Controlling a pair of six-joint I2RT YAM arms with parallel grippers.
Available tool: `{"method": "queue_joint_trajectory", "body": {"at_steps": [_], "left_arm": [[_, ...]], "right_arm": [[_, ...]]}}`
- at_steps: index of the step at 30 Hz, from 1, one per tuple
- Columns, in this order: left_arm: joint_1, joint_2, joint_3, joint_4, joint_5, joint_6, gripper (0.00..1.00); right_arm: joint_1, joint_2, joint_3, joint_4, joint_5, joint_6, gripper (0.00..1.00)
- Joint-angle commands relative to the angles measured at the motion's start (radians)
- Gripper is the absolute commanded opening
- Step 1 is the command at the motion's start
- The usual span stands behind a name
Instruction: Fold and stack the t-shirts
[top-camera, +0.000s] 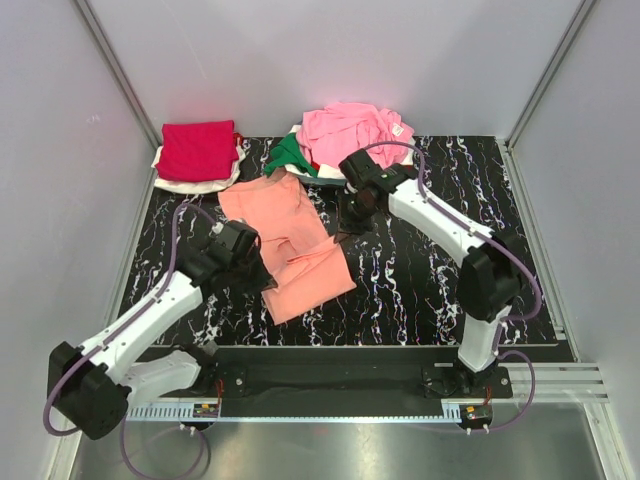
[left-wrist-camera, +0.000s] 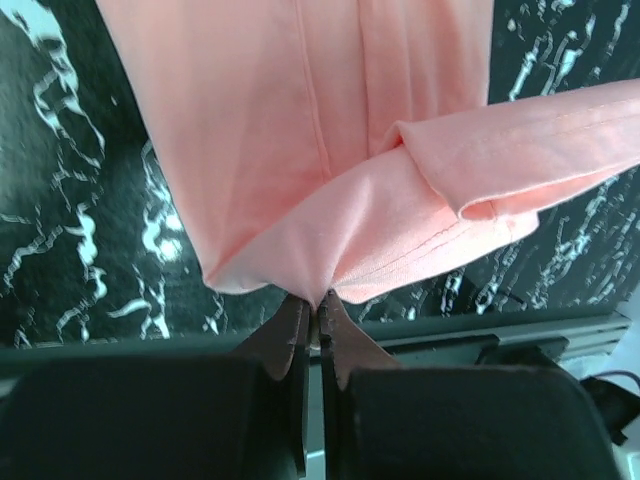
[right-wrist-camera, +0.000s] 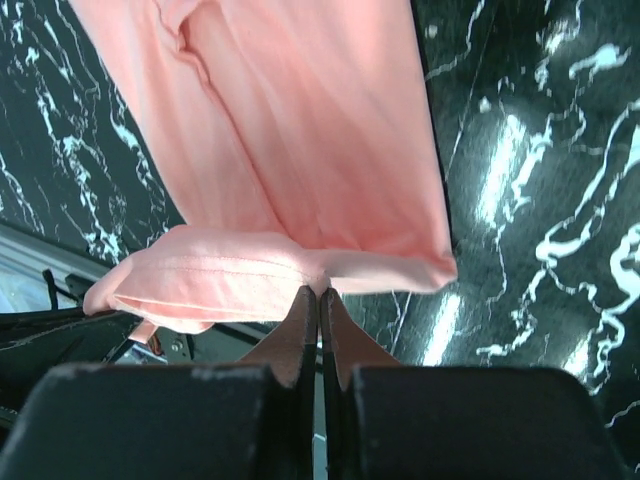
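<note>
The salmon-orange t-shirt (top-camera: 290, 250) lies partly folded on the black marble-patterned mat (top-camera: 420, 290), its near part doubled over. My left gripper (top-camera: 258, 276) is at the shirt's near left edge. In the left wrist view its jaws (left-wrist-camera: 318, 300) are shut on a pinch of the salmon fabric (left-wrist-camera: 300, 150). My right gripper (top-camera: 350, 226) is at the shirt's right edge. Its jaws (right-wrist-camera: 320, 292) are also shut on a fold of the same shirt (right-wrist-camera: 300, 130), next to a rolled hem.
A folded crimson-magenta shirt (top-camera: 197, 148) rests on a white one (top-camera: 195, 184) at the back left. A loose pile with a light pink shirt (top-camera: 355, 130) over a green one (top-camera: 289, 156) sits at the back centre. Grey walls enclose the mat.
</note>
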Motion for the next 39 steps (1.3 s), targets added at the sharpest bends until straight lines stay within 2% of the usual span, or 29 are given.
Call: {"method": "queue_joint_trajectory", "body": {"at_steps": [1, 5, 13, 25, 37, 39], "left_arm": [[0.048, 0.056, 0.016, 0.063, 0.078, 0.117, 0.02], [0.11, 0.097, -0.013, 0.114, 0.106, 0.14, 0.0], [0.219, 0.172, 0.026, 0.131, 0.129, 0.212, 0.0], [0.298, 0.327, 0.056, 0.197, 0.151, 0.261, 0.0], [0.391, 0.492, 0.157, 0.206, 0.163, 0.334, 0.0], [0.395, 0.504, 0.155, 0.218, 0.171, 0.334, 0.04]], "right_arm": [[-0.019, 0.061, 0.092, -0.024, 0.019, -0.053, 0.0], [-0.027, 0.141, 0.144, -0.024, 0.017, -0.065, 0.0], [-0.046, 0.25, 0.283, -0.045, 0.005, -0.088, 0.0], [-0.058, 0.414, 0.434, -0.061, -0.021, -0.094, 0.0], [-0.092, 0.577, 0.622, -0.084, -0.066, -0.071, 0.0], [-0.095, 0.597, 0.633, -0.085, -0.075, -0.073, 0.0]]}}
